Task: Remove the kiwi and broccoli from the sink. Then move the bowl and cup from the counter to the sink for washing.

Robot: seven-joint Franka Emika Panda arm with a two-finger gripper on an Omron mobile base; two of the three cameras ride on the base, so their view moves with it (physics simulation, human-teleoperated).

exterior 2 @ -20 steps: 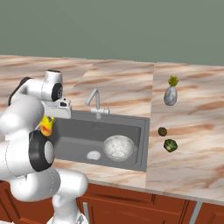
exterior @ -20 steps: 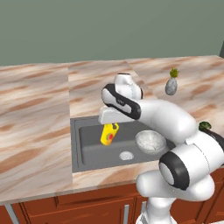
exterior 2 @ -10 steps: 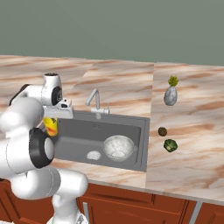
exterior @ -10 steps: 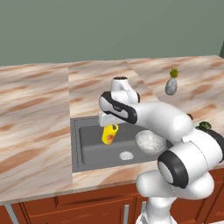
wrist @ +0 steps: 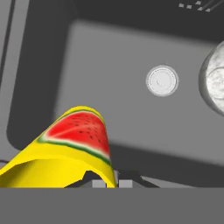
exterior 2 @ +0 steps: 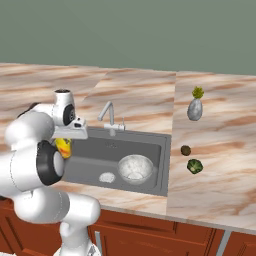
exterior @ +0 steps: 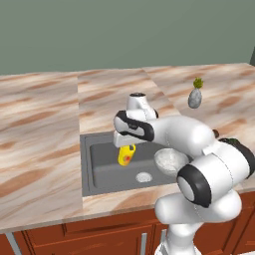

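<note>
My gripper [exterior: 126, 148] is shut on the yellow cup [exterior: 126, 155], which hangs tilted over the left part of the dark grey sink [exterior: 99, 172]. In the hand view the cup [wrist: 65, 153] shows its red watermelon mark, with the basin floor [wrist: 131, 57] below it. From the right base view the cup [exterior 2: 63, 147] peeks out behind my arm. The whitish bowl [exterior 2: 135, 167] sits in the sink's right part, and shows again as the bowl [exterior: 169, 160] and the bowl [wrist: 214, 83]. The kiwi [exterior 2: 185, 150] and the broccoli [exterior 2: 194, 166] lie on the counter [exterior 2: 220, 180] to the right of the sink.
A silver tap [exterior 2: 107, 115] stands at the sink's back edge. The round drain [wrist: 162, 81] lies mid-basin, left of the bowl. A grey vase with a green tuft [exterior 2: 195, 107] stands on the counter at the back right. Wooden cabinets run under the counter.
The cup, still held, has drifted slightly lower and further over the basin, and my wrist has turned a little. Bowl, kiwi and broccoli have stayed put.
</note>
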